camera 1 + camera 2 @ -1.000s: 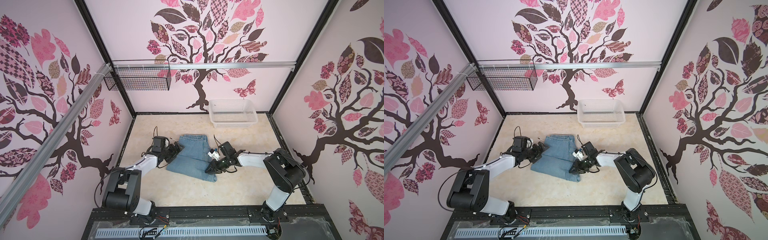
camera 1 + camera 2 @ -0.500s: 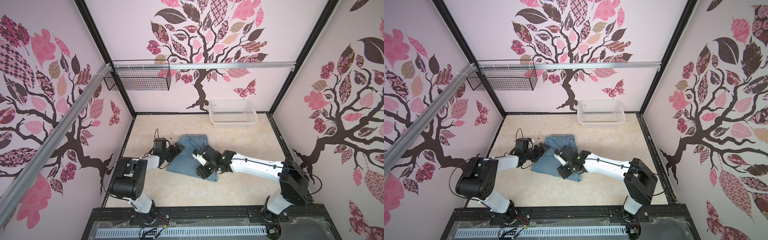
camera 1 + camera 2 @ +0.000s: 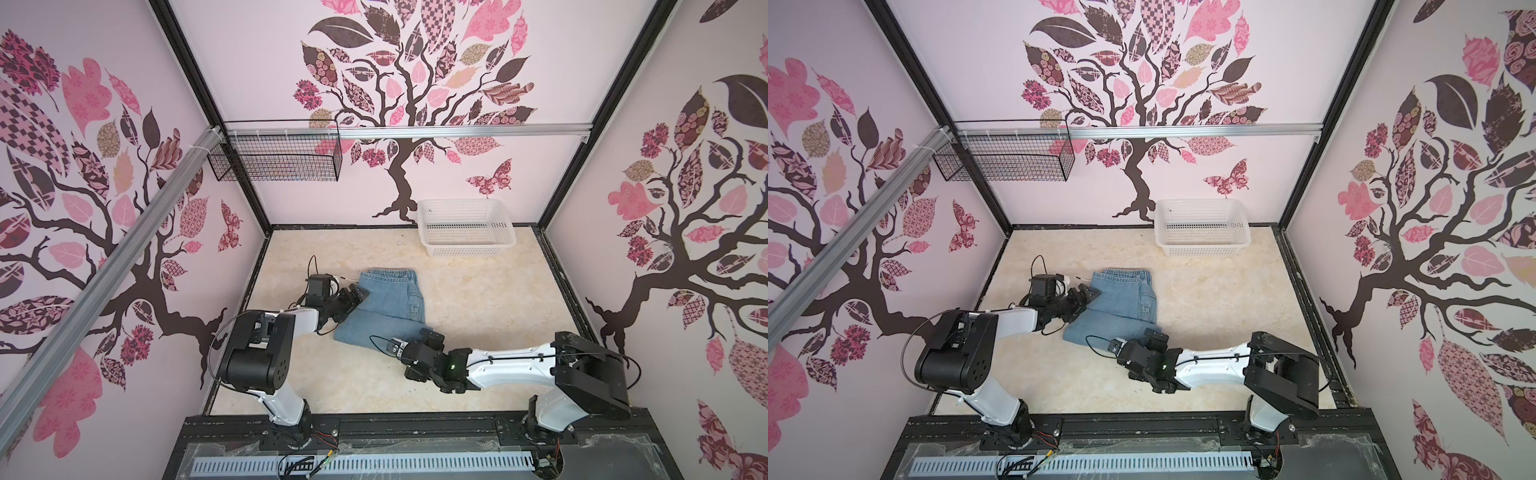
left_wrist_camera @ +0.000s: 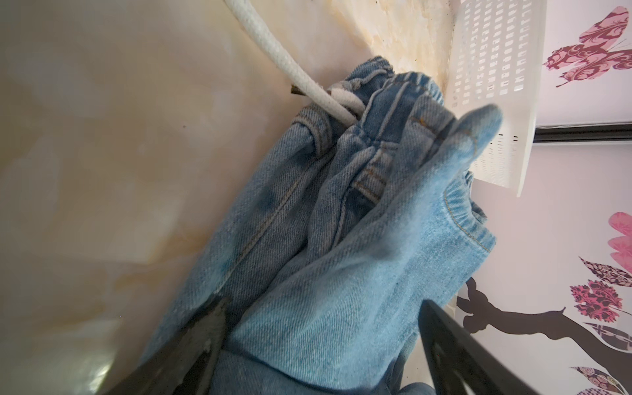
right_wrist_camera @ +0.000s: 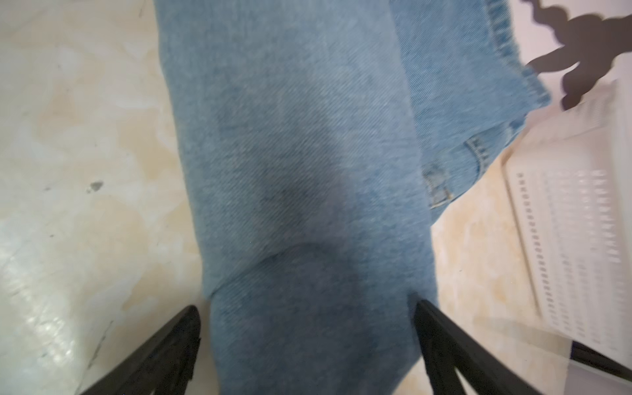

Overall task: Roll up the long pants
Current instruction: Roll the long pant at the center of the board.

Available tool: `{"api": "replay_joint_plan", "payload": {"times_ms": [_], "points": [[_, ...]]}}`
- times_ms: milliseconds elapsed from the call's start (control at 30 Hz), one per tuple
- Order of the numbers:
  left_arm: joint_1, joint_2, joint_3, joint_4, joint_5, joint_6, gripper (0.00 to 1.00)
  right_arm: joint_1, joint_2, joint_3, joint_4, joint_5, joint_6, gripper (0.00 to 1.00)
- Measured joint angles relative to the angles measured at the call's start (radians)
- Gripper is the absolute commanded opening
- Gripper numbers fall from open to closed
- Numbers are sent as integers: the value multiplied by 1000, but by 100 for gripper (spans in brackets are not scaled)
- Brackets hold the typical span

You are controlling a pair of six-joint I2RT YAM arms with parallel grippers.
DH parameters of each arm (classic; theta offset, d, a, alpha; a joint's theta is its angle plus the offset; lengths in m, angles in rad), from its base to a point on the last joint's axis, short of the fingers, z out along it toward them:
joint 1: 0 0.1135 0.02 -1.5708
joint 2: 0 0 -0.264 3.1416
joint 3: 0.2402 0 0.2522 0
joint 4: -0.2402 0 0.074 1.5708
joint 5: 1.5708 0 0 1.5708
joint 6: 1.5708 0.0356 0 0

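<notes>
The long pants (image 3: 390, 307) (image 3: 1121, 303) are light blue jeans lying folded mid-table, with the waistband toward the back wall. At their left edge my left gripper (image 3: 357, 295) (image 3: 1090, 297) (image 4: 321, 304) stands open, and a raised fold of denim (image 4: 342, 290) lies between its wide-apart fingers. A white drawstring (image 4: 307, 85) trails from the waistband. My right gripper (image 3: 415, 344) (image 3: 1142, 338) (image 5: 306, 307) is open at the pants' near end (image 5: 307, 325), one finger on either side of the folded cloth.
A white plastic basket (image 3: 465, 245) (image 3: 1204, 249) stands at the back right against the wall. A black wire basket (image 3: 274, 162) hangs from the rail at the back left. Black frame rails border the marbled table (image 3: 478, 311).
My right gripper has turned in place at the pants' near end and has opened wide. The left gripper has stayed at the left edge.
</notes>
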Motion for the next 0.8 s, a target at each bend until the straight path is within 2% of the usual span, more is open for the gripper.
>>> {"api": "replay_joint_plan", "payload": {"times_ms": [200,367,500,800], "points": [[6,19,8,23,22,2,92,2,29,-26,134,39,-77,99],[10,32,19,26,35,2,92,2,40,-27,153,42,-84,99],[11,44,32,23,46,6,92,2,14,-18,106,42,-53,99],[23,68,52,26,85,15,92,28,-173,13,-58,34,66,99]]}}
